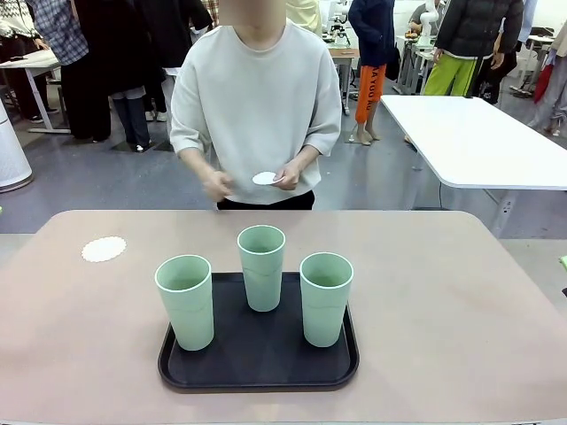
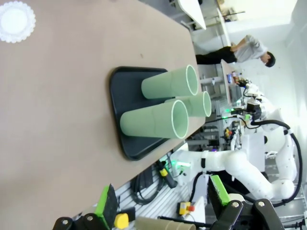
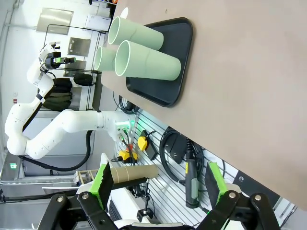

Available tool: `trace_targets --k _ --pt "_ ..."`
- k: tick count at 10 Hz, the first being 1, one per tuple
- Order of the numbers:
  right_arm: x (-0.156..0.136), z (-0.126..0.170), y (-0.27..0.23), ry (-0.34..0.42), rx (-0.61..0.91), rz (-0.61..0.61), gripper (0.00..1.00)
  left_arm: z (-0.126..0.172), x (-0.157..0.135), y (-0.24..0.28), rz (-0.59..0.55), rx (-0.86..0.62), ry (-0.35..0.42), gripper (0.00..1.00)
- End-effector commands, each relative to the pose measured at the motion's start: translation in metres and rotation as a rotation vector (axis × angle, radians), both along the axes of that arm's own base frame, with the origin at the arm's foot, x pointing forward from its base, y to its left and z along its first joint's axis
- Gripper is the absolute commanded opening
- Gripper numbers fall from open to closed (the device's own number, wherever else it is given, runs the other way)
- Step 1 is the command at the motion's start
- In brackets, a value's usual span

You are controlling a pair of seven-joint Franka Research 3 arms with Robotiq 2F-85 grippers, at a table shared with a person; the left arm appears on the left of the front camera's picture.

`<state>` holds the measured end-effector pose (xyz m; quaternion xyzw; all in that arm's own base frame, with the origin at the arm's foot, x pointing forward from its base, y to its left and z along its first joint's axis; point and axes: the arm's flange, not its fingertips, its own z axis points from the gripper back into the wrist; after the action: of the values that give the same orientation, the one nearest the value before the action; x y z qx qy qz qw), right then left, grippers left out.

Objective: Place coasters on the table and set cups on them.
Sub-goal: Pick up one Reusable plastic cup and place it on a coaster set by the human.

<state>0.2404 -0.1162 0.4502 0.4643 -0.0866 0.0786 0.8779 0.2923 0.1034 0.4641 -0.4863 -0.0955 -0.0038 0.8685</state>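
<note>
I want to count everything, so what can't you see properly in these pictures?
Front view: one hand of the person is blurred; whether it holds anything is unclear.
Front view: the held coaster is too small to tell one from a stack.
Left wrist view: the far cup is partly hidden behind the nearest cup.

Black tray (image 1: 257, 354) centre, rounded corners. White rectangular table (image 1: 478, 142) far right. Cardboard tube (image 3: 134, 171) in right wrist view.

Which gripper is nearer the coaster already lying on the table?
Left. The left gripper hangs beyond the table edge on the coaster side; the right gripper hangs off the same edge on the other side, with the tray of cups between.
</note>
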Motion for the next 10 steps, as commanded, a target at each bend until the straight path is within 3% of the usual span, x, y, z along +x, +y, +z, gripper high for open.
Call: trace_targets --k 1,2,3,5,7,10 --pt "0.001 0.0 0.0 -0.009 0.014 0.005 1.0 0.0 0.0 0.0 0.0 0.0 0.0 1.0" --pt "0.001 0.0 0.0 -0.009 0.014 0.005 1.0 0.008 -0.002 0.002 -0.266 0.125 -0.245 1.0" --pt "0.001 0.0 0.0 -0.009 0.014 0.005 1.0 0.02 0.007 -0.003 -0.37 0.408 -0.487 1.0" --pt "0.001 0.0 0.0 -0.009 0.014 0.005 1.0 0.042 0.013 -0.033 -0.639 0.669 -0.645 1.0" --pt "0.001 0.0 0.0 -0.009 0.014 0.005 1.0 0.052 0.022 -0.068 -0.936 0.79 -0.79 1.0" --pt "0.001 0.0 0.0 -0.009 0.014 0.005 1.0 0.047 0.033 -0.129 -1.107 0.899 -0.819 1.0"
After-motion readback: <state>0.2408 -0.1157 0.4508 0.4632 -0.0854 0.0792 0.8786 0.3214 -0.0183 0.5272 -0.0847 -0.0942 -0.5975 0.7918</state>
